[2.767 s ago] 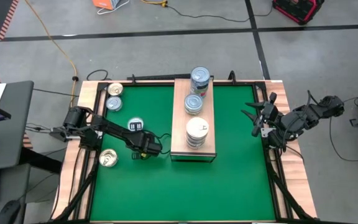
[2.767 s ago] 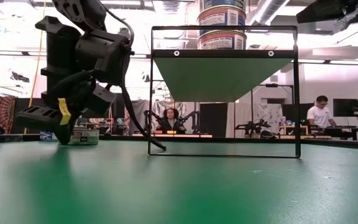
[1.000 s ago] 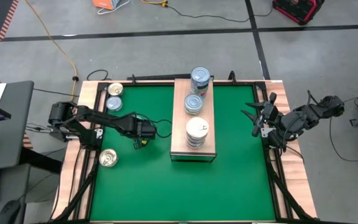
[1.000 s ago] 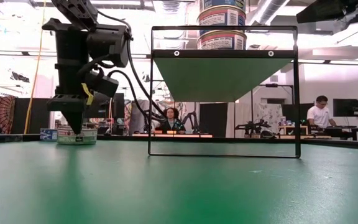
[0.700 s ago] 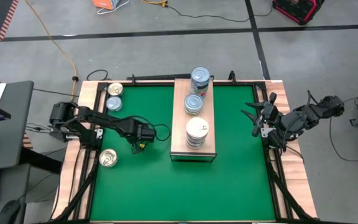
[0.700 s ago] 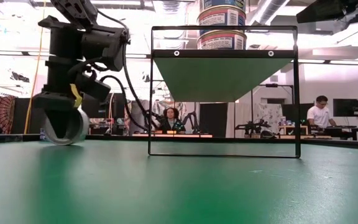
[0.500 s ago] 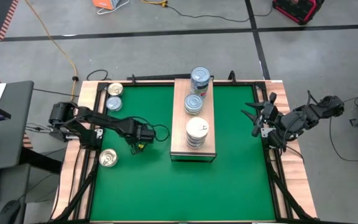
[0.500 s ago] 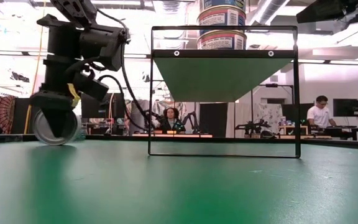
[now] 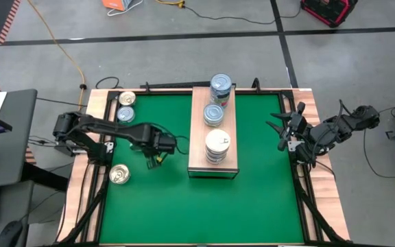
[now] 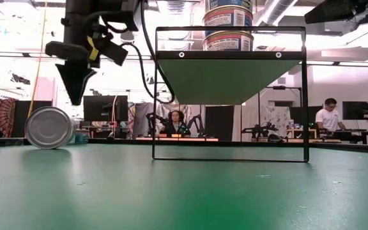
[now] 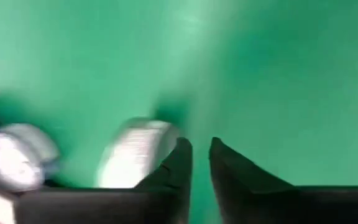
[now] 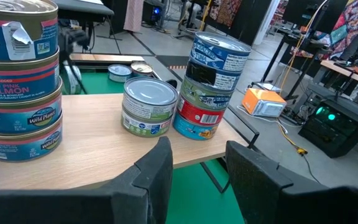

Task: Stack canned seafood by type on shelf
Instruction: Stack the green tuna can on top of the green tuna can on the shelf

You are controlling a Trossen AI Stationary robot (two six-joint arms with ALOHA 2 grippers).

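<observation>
three loose tins show on the left of the green mat [image 9: 252, 199] from above: a gold-topped one [image 9: 127, 99] and a blue-silver one [image 9: 125, 114] at the far left corner, and another gold-topped one [image 9: 119, 174] near the left border. a fourth tin [image 10: 48, 128] shows only in the low view, tipped on its edge with its silver face outward; from above it is hidden under the left arm. the left gripper [image 10: 75, 89] hangs above that tin, clear of it, fingers nearly together and holding nothing. in the left wrist view the tin is a pale blur beside the fingertips.

on the shelf [image 9: 213, 168], mid-mat, stand three stacks in a row: a white-topped stack [image 9: 217, 144] nearest, a short blue-silver stack [image 9: 213, 114] in the middle, a taller stack [image 9: 220, 86] at the far end. the right wrist view counts four tins cut off at the edge, two in the middle, five at the far end.

the right gripper [image 9: 284, 127] waits at the right border, fingers apart, empty.
</observation>
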